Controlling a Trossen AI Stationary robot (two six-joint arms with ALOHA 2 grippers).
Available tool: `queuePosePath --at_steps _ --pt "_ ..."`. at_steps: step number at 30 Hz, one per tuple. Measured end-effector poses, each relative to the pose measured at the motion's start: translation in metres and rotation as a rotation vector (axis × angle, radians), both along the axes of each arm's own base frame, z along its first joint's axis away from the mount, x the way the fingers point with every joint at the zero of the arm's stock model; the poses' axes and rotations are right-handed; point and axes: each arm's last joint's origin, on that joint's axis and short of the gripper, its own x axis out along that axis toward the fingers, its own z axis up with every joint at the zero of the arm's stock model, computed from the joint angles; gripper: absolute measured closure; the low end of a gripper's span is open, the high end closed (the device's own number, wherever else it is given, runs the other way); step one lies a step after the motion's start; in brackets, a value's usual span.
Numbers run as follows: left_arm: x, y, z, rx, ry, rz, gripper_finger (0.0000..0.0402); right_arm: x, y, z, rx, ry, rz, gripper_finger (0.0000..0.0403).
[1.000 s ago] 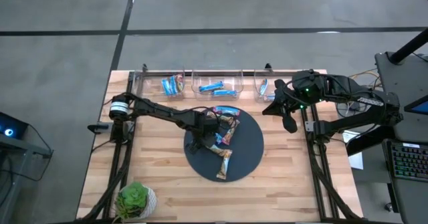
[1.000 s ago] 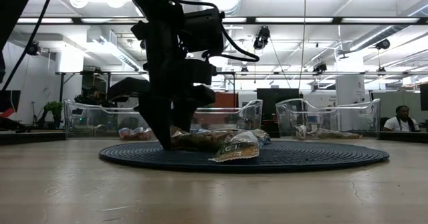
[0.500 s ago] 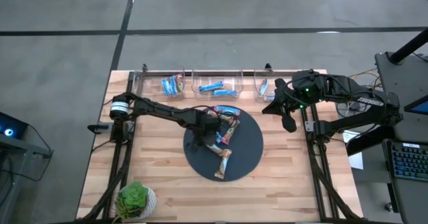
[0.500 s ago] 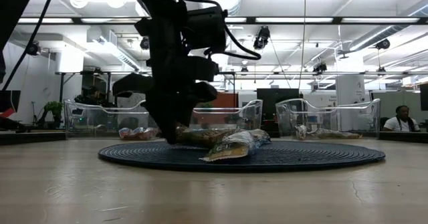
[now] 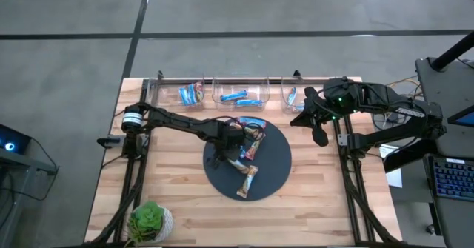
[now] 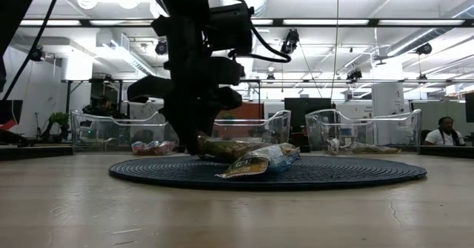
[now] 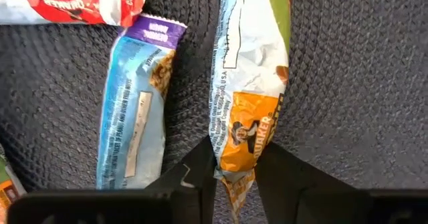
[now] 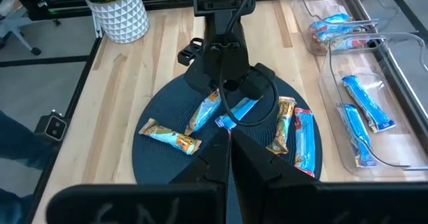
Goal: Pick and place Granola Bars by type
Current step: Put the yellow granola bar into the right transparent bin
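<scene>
Several granola bars lie on the dark round mat (image 5: pixel 275 168) at the table's middle. My left gripper (image 5: pixel 234 156) points steeply down over the mat's left half, shut on a white, green and orange bar (image 7: pixel 251 70). A light blue bar with a purple end (image 7: pixel 134 117) lies beside it, and a red and white bar (image 7: pixel 73 0) lies beyond that. A tan and white bar (image 5: pixel 245 181) lies nearer the table's front edge. My right gripper (image 5: pixel 322 135) is shut and hangs high over the table's right edge, touching nothing. My left gripper pinches the white, green and orange bar by its orange end (image 7: pixel 237 154) between its two fingers (image 7: pixel 200 174). The fingers come steeply from above and the bar runs straight out from between them. The low view shows the held bar (image 6: pixel 226 148) tilted, its free end down by the mat.
Three clear bins stand along the far edge: the left one (image 5: pixel 191 94), the middle one (image 5: pixel 241 96) and the right one (image 5: pixel 292 96) hold blue-wrapped bars. A potted plant (image 5: pixel 150 220) stands at the near left corner. Bare wood lies around the mat.
In the low view my left gripper's tips have come up a little off the mat, bringing the bar's held end with them. The tan and white bar in front has slid slightly toward the table's left, its left end now lower.
</scene>
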Motion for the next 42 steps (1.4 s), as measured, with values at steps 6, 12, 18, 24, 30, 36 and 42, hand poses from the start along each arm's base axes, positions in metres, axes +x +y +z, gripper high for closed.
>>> queuePosePath --at_steps 6,12,18,24,30,36,42 --pt "-0.001 0.000 0.002 0.000 0.023 0.000 0.0326 0.000 0.000 0.000 -0.008 -0.001 0.006 0.0394" --pt "0.002 0.001 0.010 0.019 0.022 0.002 0.0326 0.000 0.000 0.000 -0.012 -0.001 0.008 0.0394" --pt "0.006 0.001 0.017 0.024 0.000 0.000 0.0326 0.000 0.000 0.000 -0.012 -0.001 0.009 0.0394" --pt "0.006 0.001 0.018 0.027 -0.001 -0.010 0.0326 0.000 0.000 0.000 -0.012 -0.001 0.009 0.0394" --pt "0.006 0.001 0.018 0.026 0.002 -0.009 0.0326 0.000 0.000 0.000 -0.013 -0.001 0.009 0.0394" --pt "0.005 0.001 0.018 0.026 0.002 -0.009 0.0326 0.000 0.000 0.000 -0.014 -0.001 0.010 0.0394" --pt "0.005 0.001 0.017 0.026 0.002 -0.010 0.0339 0.000 0.000 0.000 -0.014 -0.001 0.010 0.0394"
